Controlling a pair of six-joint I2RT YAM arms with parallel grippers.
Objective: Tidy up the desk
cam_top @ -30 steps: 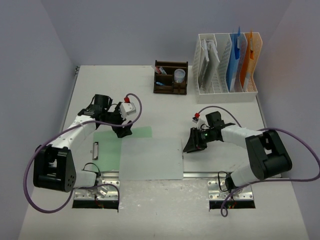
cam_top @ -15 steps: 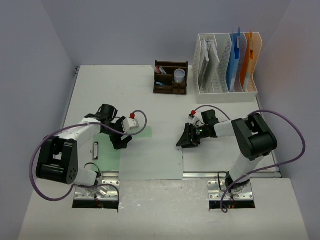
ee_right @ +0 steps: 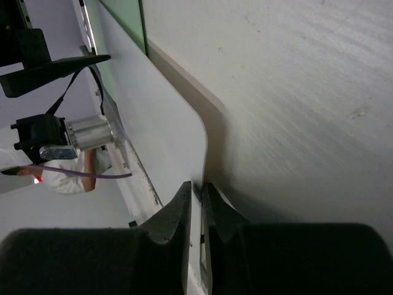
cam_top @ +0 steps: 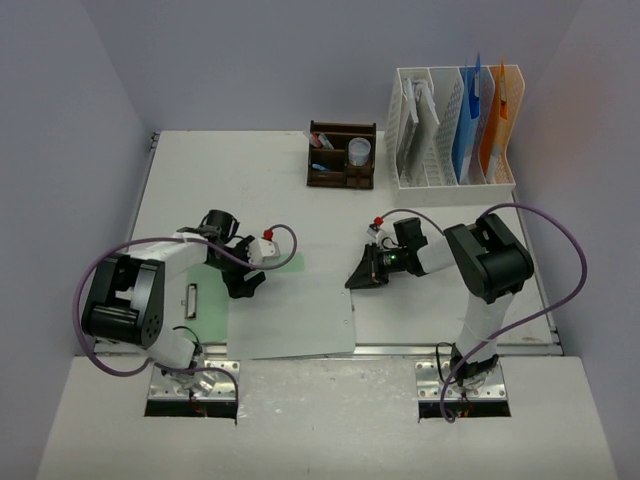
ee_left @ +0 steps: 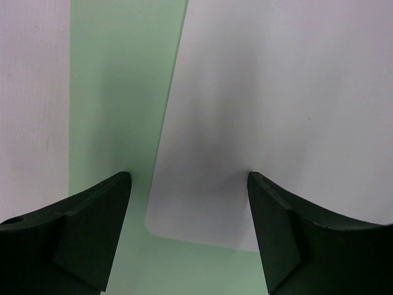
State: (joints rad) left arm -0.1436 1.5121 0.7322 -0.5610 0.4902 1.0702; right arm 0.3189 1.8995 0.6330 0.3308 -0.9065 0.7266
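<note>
Contact is made: the right gripper (cam_top: pixel 351 283) has nipped the white sheet (cam_top: pixel 295 320) by its edge and skewed it, ready for lifting, while the left gripper (cam_top: pixel 243 291) gapes wide.

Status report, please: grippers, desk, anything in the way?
Left gripper open above corner of white sheet. Right gripper shut on its edge, edge raised. Green sheet partly under it on desk. Nothing visibly blocking.

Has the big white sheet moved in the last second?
Yes. The white sheet has slid left and turned slightly; its near edge now sits tilted against the metal rail of the desk.
</note>
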